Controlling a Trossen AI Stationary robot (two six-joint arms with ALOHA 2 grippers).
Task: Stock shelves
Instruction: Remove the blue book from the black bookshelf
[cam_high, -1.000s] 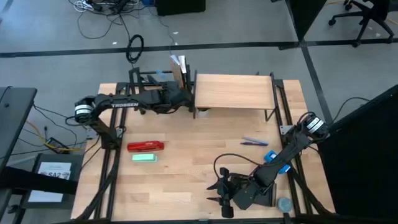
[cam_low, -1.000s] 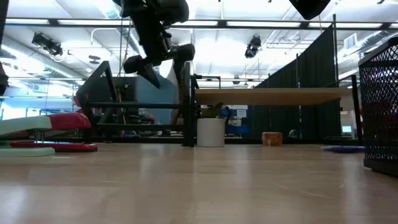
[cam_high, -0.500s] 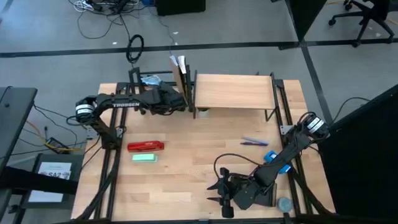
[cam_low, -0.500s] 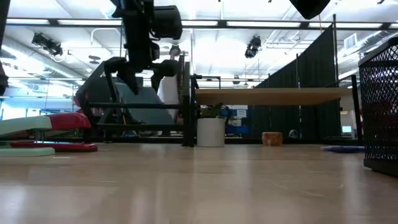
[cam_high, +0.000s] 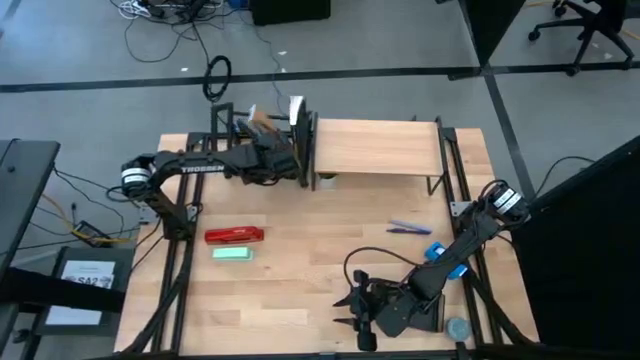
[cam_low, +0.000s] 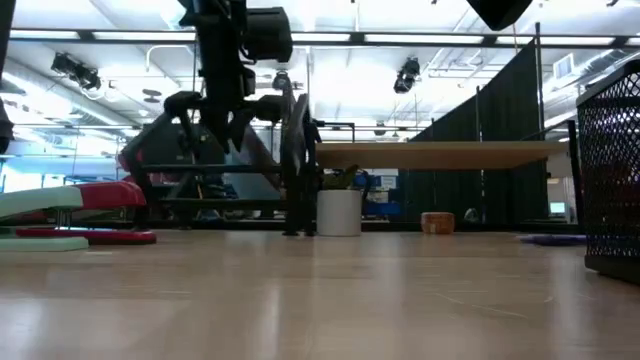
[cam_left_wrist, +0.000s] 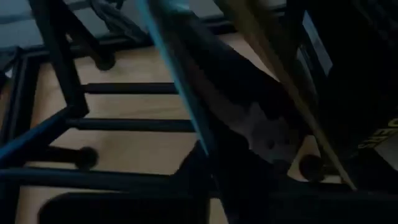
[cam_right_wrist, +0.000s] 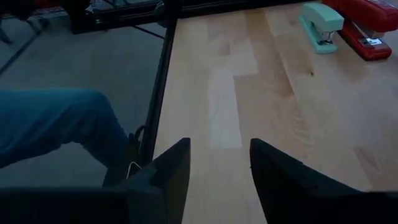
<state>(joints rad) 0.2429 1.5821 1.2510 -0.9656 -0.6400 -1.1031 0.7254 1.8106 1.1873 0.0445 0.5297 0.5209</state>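
Overhead, left gripper (cam_high: 283, 160) inside black tube-frame rack (cam_high: 225, 128), state unclear; right gripper (cam_right_wrist: 214, 163) spread.

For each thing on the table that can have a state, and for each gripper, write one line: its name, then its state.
Black rack: standing, flat items leaning inside.
Wood-topped shelf: standing, top bare.
White cup: upright under the wood top.
Red stapler: closed, lying flat.
Green stapler: closed, lying flat.
Left gripper: at the rack.
Right gripper: open, empty, near the table's front edge.
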